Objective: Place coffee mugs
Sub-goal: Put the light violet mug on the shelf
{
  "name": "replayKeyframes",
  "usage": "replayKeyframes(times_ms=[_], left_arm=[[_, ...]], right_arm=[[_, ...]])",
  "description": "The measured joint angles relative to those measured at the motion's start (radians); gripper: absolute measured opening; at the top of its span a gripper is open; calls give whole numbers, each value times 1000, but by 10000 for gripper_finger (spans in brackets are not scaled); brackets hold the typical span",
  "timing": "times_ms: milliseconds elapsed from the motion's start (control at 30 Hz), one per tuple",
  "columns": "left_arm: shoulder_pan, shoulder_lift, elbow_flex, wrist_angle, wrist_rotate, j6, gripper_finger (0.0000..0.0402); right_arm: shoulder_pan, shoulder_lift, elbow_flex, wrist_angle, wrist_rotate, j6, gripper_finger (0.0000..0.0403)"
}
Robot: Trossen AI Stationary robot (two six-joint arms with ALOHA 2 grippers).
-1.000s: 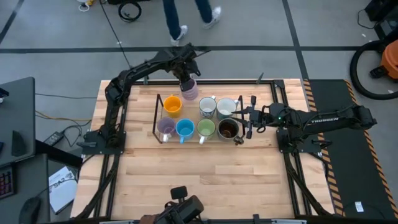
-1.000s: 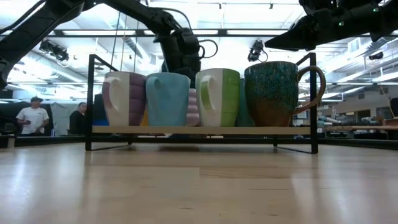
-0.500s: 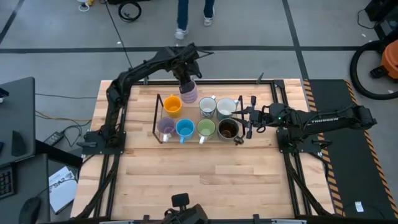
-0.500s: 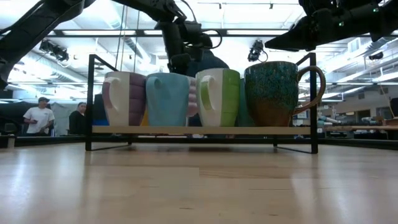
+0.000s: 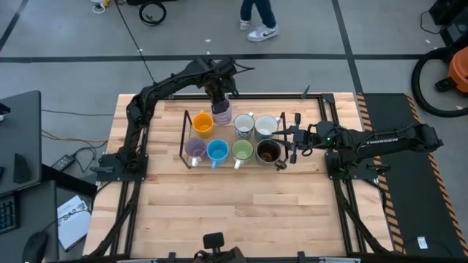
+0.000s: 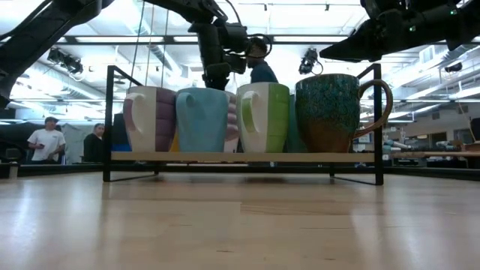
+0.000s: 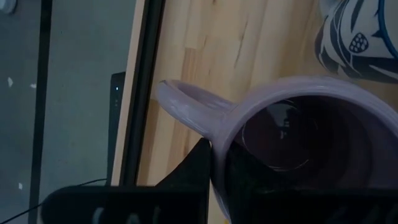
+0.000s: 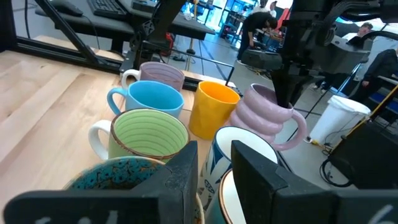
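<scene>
A black wire rack (image 5: 183,139) on the wooden table holds two rows of coffee mugs. The near row is purple (image 5: 195,150), blue (image 5: 217,151), green (image 5: 242,151) and dark brown (image 5: 268,151). The far row is orange (image 5: 202,124), patterned white (image 5: 244,126) and pale white (image 5: 265,126). My left gripper (image 5: 219,95) is shut on a lavender ribbed mug (image 8: 264,124) between the orange and patterned mugs. My right gripper (image 5: 292,139) hovers by the rack's right end, open a little and holding nothing. My left gripper holds the lavender mug's rim (image 7: 219,149) right beside the handle (image 7: 186,109), with one finger (image 7: 196,165) outside the wall and the other inside. It comes from above, pointing steeply down. The mug hangs slightly tilted, mouth up. The patterned mug hides its bottom.
Bare wood (image 5: 234,212) stretches from the rack to the table's near edge. A black rail (image 5: 153,98) frames the table. A person's legs (image 5: 256,18) pass beyond the far edge, and people (image 6: 45,139) stand in the room behind.
My left gripper has risen with the lavender mug and tipped a little. The mug has come slightly toward the near edge, closer to the rack's far row. A person has walked past beyond the far edge.
</scene>
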Motion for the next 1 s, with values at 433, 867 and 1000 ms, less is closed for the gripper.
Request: replayKeyframes(times_ms=[433, 867, 1000], left_arm=[[-40, 0, 0, -2, 5, -54, 29], [-78, 0, -1, -26, 3, -101, 29], [-87, 0, -1, -34, 1, -107, 29]], right_arm=[[26, 0, 0, -6, 0, 11, 103], [26, 0, 0, -13, 0, 18, 103], [26, 0, 0, -13, 0, 18, 103]])
